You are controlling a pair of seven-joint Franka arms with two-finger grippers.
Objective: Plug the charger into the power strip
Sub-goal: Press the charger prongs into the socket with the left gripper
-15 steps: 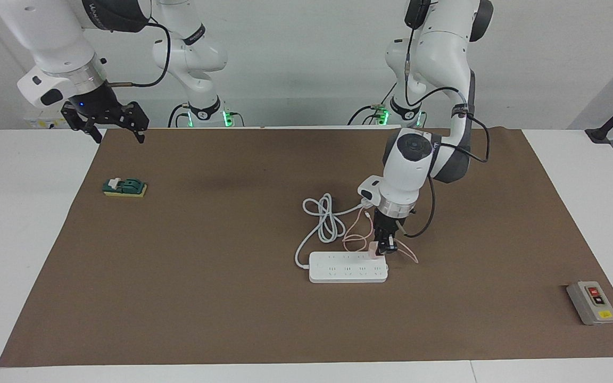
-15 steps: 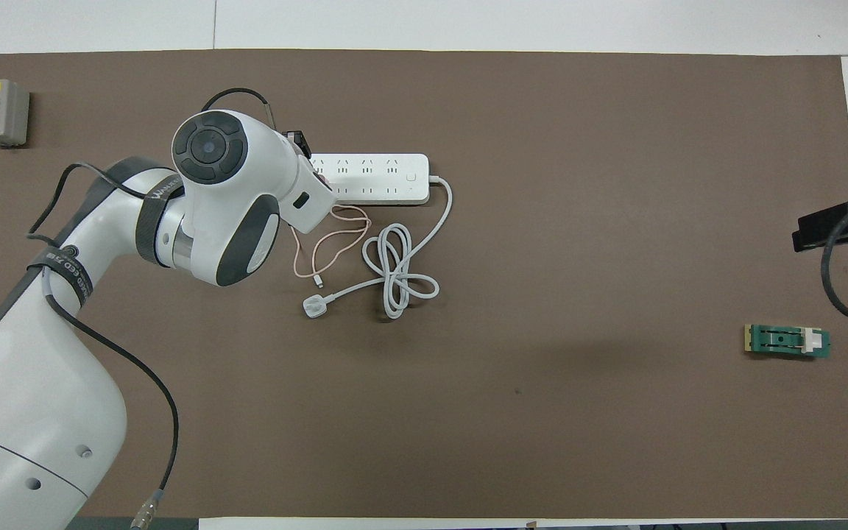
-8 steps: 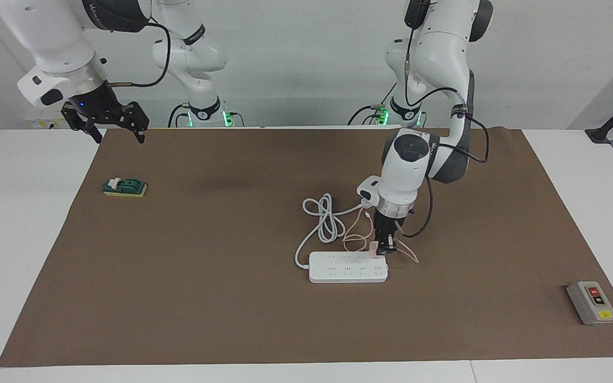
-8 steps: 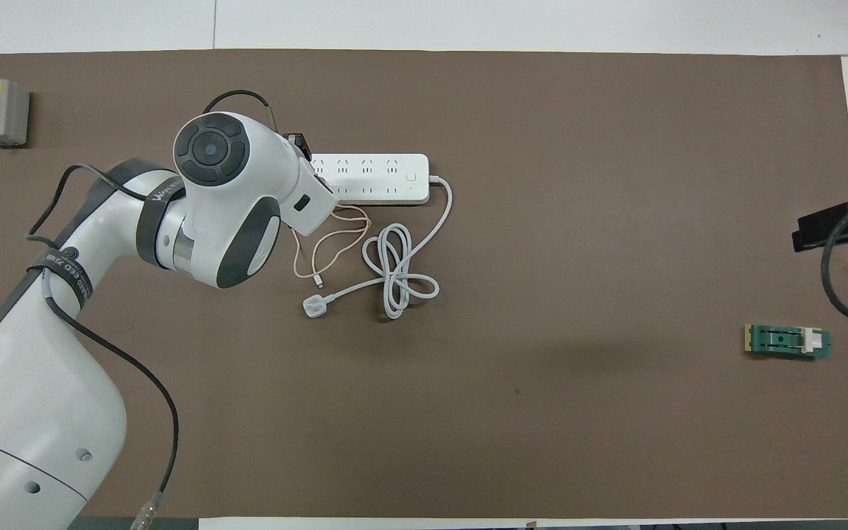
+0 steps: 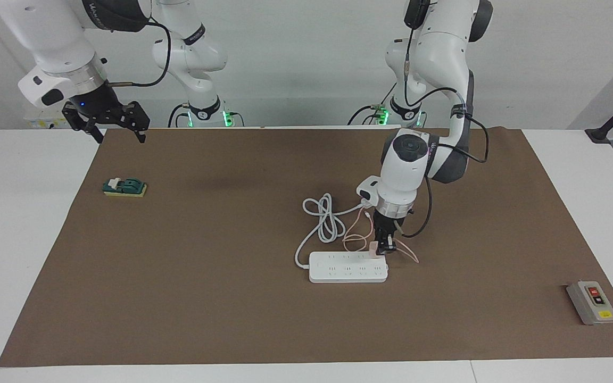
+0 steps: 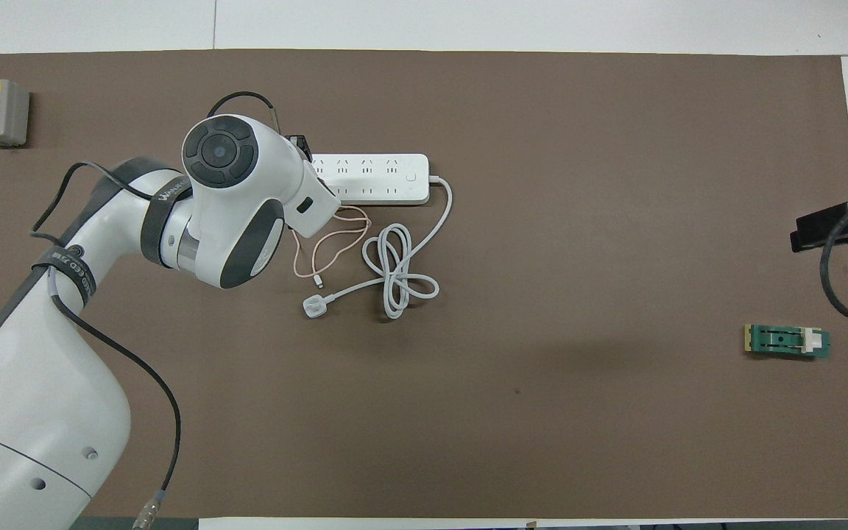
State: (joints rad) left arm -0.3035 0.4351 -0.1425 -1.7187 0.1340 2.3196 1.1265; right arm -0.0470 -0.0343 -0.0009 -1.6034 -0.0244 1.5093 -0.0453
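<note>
Facing view: left pincer (image 5: 382,246) pointing straight down, pinching the charger (image 5: 373,248) directly over the power strip (image 5: 348,267), at the strip's end toward the left arm and over the row of sockets nearer the robots. Charger right at the strip's top face; probably not seated, though prongs hidden, so cannot tell contact. Strip lying flat on the surface (image 5: 232,298), long axis running from one arm's end to the other. So: socket directly beneath the charger, next motion likely letting go of it. Thin pink cable (image 5: 357,242) looping just beside the strip on the robots' side, near the coiled white cord (image 5: 323,215) and its plug (image 6: 314,307); neither across the sockets. Right pincer (image 5: 108,123) spread, waiting well apart over the surface's edge. Green block (image 5: 124,187) and grey button box (image 5: 591,302) well clear.
</note>
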